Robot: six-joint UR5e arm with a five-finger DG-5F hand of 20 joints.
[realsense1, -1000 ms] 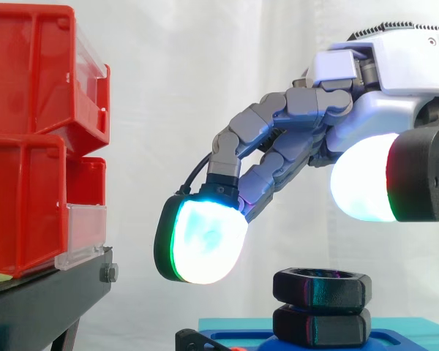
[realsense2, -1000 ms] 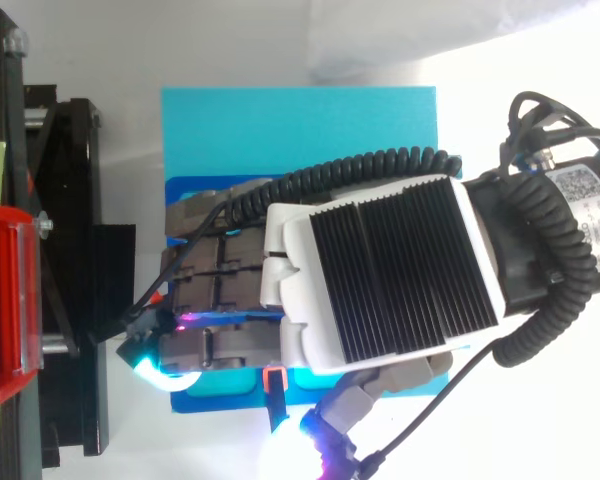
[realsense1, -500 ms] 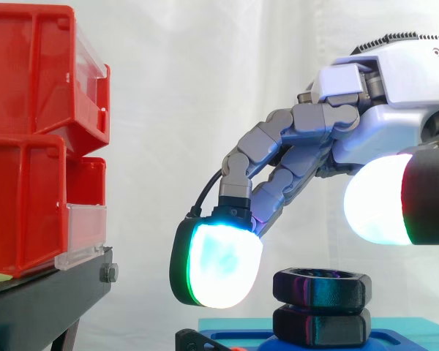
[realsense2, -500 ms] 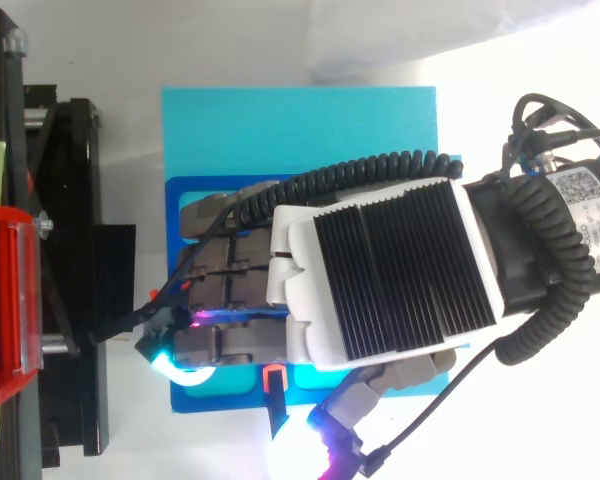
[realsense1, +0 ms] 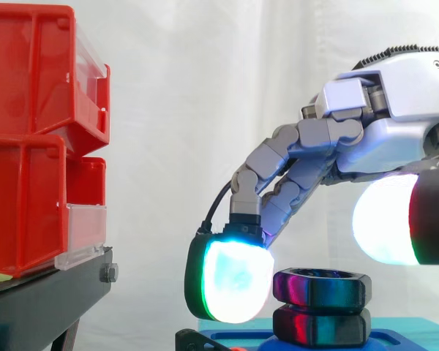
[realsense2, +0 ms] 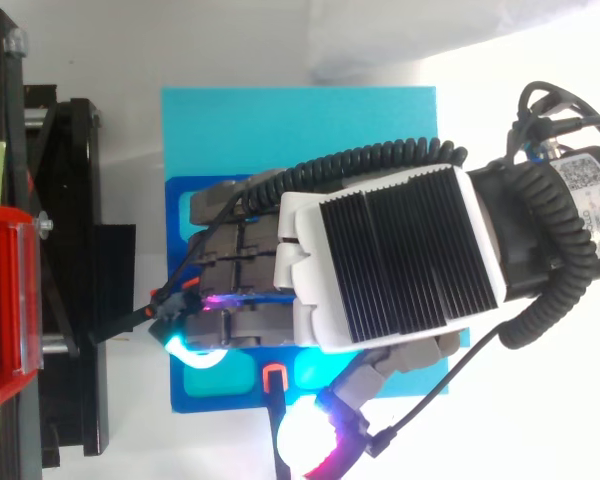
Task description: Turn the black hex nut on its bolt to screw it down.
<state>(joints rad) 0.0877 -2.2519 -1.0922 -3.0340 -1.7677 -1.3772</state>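
Note:
Two black hex pieces are stacked on a blue base (realsense1: 424, 327): the upper hex nut (realsense1: 322, 287) sits on a lower one (realsense1: 320, 326). My hand (realsense1: 402, 110) hangs over them with its fingers spread and bent downward. One glowing fingertip pad (realsense1: 230, 281) stands right beside the nut's left face; contact is unclear. The thumb's white pad (realsense1: 384, 219) floats above and to the right of the nut, apart from it. Seen from above, the hand (realsense2: 390, 265) covers the nut.
Red bins (realsense1: 29, 139) on a black stand (realsense1: 44, 300) rise at the left, a short gap from the fingertip. From above, a cyan board (realsense2: 300, 130) carries a darker blue fixture (realsense2: 180, 400), with the stand (realsense2: 70, 250) along its left.
The hand has come down and shifted right in the side view. Its fingertip pad dropped from above the nut's left to level with the nut's side.

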